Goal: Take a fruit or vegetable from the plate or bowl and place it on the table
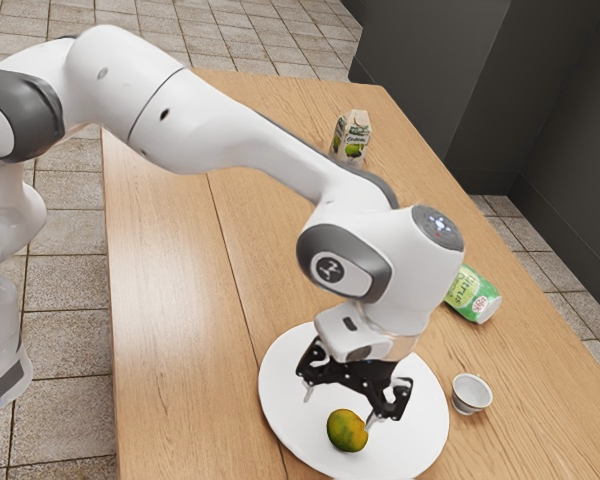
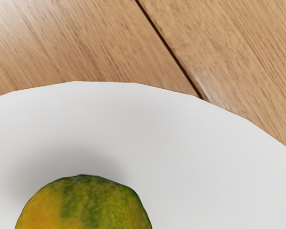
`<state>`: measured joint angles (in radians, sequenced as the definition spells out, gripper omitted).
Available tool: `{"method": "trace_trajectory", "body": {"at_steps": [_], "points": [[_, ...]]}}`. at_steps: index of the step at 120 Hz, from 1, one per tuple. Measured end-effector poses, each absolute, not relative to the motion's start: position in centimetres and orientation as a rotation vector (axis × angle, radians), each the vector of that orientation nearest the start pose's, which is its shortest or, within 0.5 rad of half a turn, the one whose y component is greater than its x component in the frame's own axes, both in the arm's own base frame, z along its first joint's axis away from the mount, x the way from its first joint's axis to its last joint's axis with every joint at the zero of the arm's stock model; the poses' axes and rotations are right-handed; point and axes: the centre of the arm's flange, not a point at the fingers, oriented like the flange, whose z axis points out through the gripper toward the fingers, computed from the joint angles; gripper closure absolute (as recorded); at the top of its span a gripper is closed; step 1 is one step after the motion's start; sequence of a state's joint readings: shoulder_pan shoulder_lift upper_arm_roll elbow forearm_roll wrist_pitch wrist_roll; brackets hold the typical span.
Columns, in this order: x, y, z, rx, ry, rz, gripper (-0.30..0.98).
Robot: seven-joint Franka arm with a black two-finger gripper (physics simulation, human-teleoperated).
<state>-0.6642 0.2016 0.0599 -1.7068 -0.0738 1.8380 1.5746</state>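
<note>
1. The end effector [image 1: 339,410] stood wide, its two fingertips apart, low over the white plate [image 1: 280,390]. Nothing was gripped.
2. The fruit [image 1: 347,432], mottled green and orange, lay on the plate, toward its near side. One fingertip seemed close beside it, though the slanted view made the gap and the height hard to judge.
3. The step in hand looked to be lining up for the grasp. Doing it well called for centring the spread over the fruit first, then going straight down until the tips reached past its widest part.
4. Closing off-centre could have rolled the round fruit across the plate; going too deep could have pressed a tip against the dish.
5. The plate held the fruit on the desk [image 1: 170,350]. Near its edge, toward the exterior view's right, stood a small cup [image 1: 471,394].
6. Farther off, a green can [image 1: 472,295] lay on its side, and a carton [image 1: 351,138] stood upright toward the far end.
</note>
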Motion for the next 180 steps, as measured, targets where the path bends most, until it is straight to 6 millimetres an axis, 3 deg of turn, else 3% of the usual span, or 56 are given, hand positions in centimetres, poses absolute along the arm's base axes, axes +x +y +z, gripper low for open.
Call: {"method": "trace_trajectory", "body": {"at_steps": [36,106,143,180], "points": [[50.2,-35.1,46.0,-1.505,2.857,0.063,0.00],[49.9,-36.3,45.0,-1.433,2.875,0.011,0.00],[51.2,-35.2,44.0,-1.454,2.856,0.018,0.00],[51.4,-35.4,43.7,-1.444,2.854,0.001,0.00]]}}
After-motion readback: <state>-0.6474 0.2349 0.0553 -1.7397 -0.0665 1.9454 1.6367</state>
